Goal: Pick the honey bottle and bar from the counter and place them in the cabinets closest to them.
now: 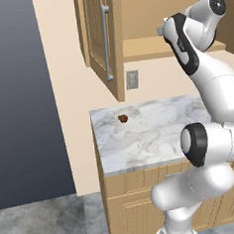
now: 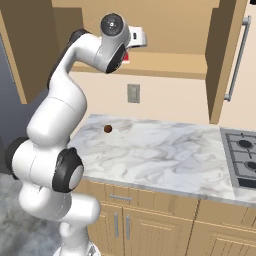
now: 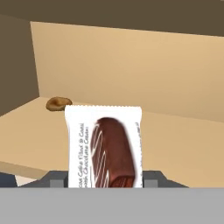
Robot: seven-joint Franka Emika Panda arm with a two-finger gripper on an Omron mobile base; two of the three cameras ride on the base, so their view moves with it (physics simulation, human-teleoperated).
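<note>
At upper centre of the right base view, the claw [image 2: 134, 44] is seen reaching into the open cabinet [image 2: 175, 30] just above its shelf [image 2: 170, 65]; free room is left to the right along the shelf edge. Centre-bottom of the hand view, the bar [image 3: 105, 146] is held upright, long axis vertical in frame, print facing the camera. The claw is closed, fingers wide apart, on the bar's lower sides. A brown lump [image 3: 58, 103] is seen on the shelf behind, upper left. The worktop [image 1: 155, 136] carries another brown lump [image 1: 123, 118].
</note>
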